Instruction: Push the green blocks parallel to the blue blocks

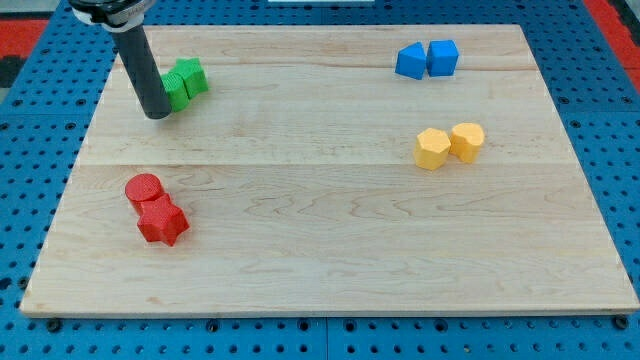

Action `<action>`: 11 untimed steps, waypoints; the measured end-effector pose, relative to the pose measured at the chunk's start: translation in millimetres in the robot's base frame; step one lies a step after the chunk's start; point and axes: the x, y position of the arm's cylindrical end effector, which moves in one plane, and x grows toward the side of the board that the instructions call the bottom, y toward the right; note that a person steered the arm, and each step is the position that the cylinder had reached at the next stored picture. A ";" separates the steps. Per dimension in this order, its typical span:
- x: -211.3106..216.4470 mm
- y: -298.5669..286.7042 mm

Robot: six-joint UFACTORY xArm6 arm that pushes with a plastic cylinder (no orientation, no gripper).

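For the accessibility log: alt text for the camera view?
My tip rests against the left side of two touching green blocks at the wooden board's top left. Blue pair top right, yellow pair below it, red pair lower left.

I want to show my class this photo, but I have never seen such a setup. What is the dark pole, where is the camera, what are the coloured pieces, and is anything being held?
The dark pole is the end of a robot arm. It has no hand; its lower end, the tip, slides over the wooden board and pushes blocks. Nothing is held.

There is one picture, taken from above and in front of the board; the camera's mounting is not known.

Four pairs of blocks lie on the board: green blocks at the view's top left, blue blocks at the top right, yellow blocks below the blue, and red blocks at the lower left, one round, one star-like.

The tip stands just left of the green pair, apparently touching it.
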 end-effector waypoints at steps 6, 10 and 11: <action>-62.9 12.1; -90.8 50.7; -82.7 31.5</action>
